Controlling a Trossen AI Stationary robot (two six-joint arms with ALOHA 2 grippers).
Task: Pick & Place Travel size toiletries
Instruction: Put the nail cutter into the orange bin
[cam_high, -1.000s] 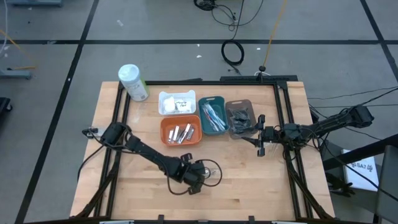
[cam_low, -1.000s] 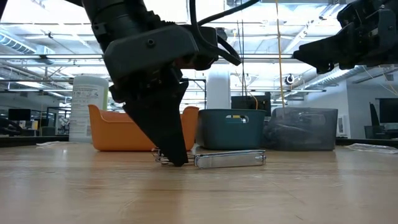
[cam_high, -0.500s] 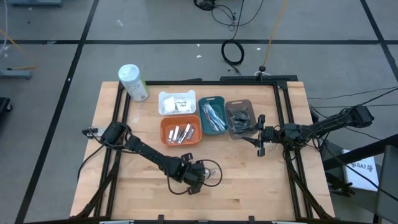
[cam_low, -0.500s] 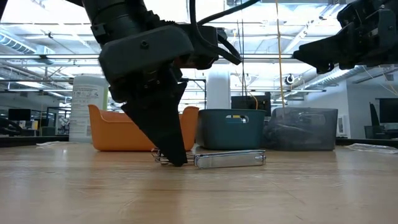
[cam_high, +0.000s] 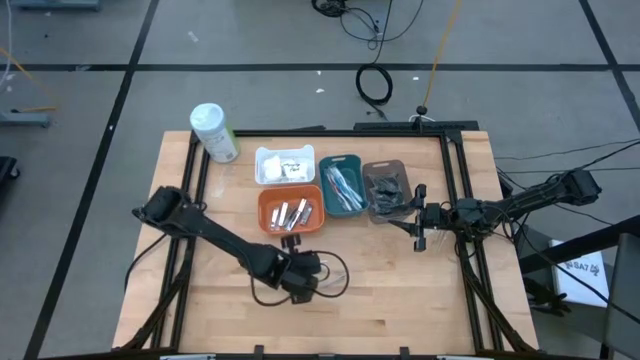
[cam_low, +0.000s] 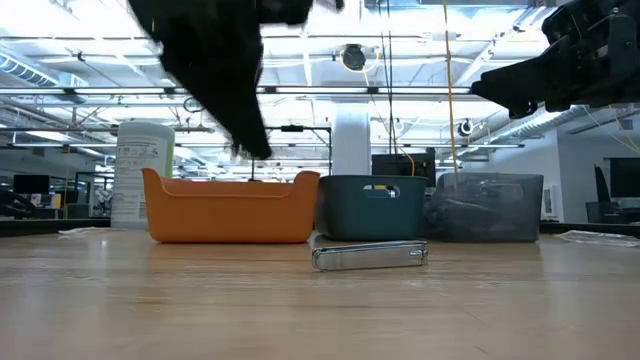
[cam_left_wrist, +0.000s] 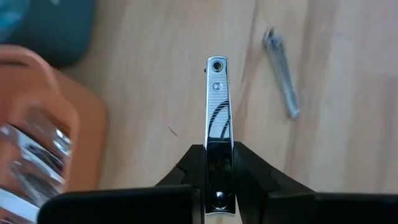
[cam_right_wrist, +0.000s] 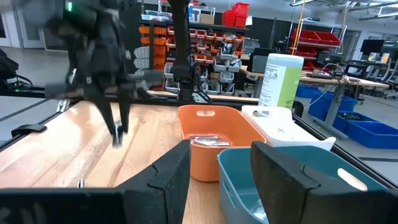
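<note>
Left gripper (cam_left_wrist: 219, 186) clamping silvery nail clipper (cam_left_wrist: 217, 106) between fingers — hanging above table (cam_high: 400, 290); second clipper (cam_low: 370, 256) lying below, apart. Right gripper (cam_high: 418, 216) waiting part-open beside grey tray (cam_high: 388, 190).

In the low view the left gripper (cam_low: 215, 75) is a dark blur cut off by the upper edge; the grey tray's (cam_high: 388, 190) contents are too small to identify

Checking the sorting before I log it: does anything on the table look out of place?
One nail clipper lies loose on the bare table, outside every tray, though similar silvery pieces sit in the orange tray. The left gripper holds a second clipper above the table. Nothing looks spilled or damaged.
</note>
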